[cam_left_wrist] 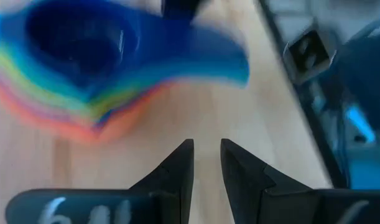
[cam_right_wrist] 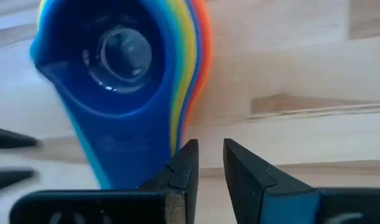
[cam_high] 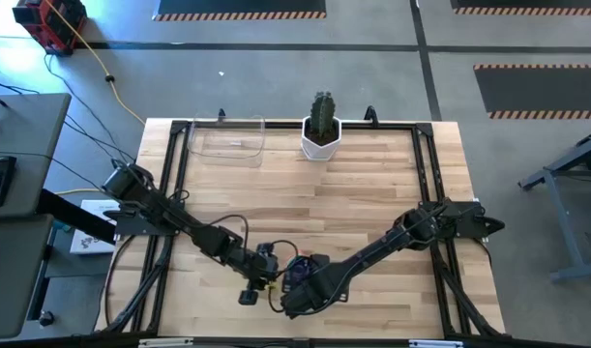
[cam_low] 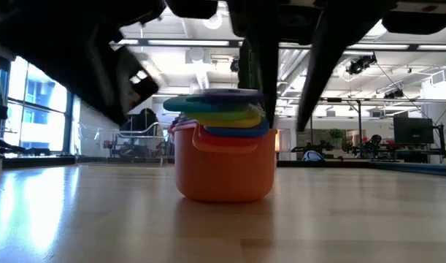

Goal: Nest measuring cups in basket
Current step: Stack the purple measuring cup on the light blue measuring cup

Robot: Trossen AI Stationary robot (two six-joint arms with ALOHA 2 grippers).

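The measuring cups [cam_high: 298, 272] stand nested in one stack on the bare wood near the table's front edge, orange cup [cam_low: 223, 168] at the bottom, blue cup [cam_right_wrist: 115, 62] innermost, their flat handles [cam_low: 223, 113] fanned out on top. My left gripper [cam_left_wrist: 207, 152] slants down just left of the stack, a narrow gap between its fingers with nothing in it. My right gripper [cam_right_wrist: 211, 152] points down beside the handles' free ends, also narrowly open on nothing. The basket [cam_high: 227, 140] sits at the far left with no cup in it. My right gripper has one fingertip [cam_right_wrist: 185, 163] right at the edge of the stacked handles [cam_right_wrist: 149, 155]. I cannot tell whether it touches them. My left gripper touches nothing.
A white pot with a cactus [cam_high: 321, 133] stands at the far edge, right of the basket. Black frame rails [cam_high: 426, 174] run along the table's sides. Bare wood lies between the stack and the basket.
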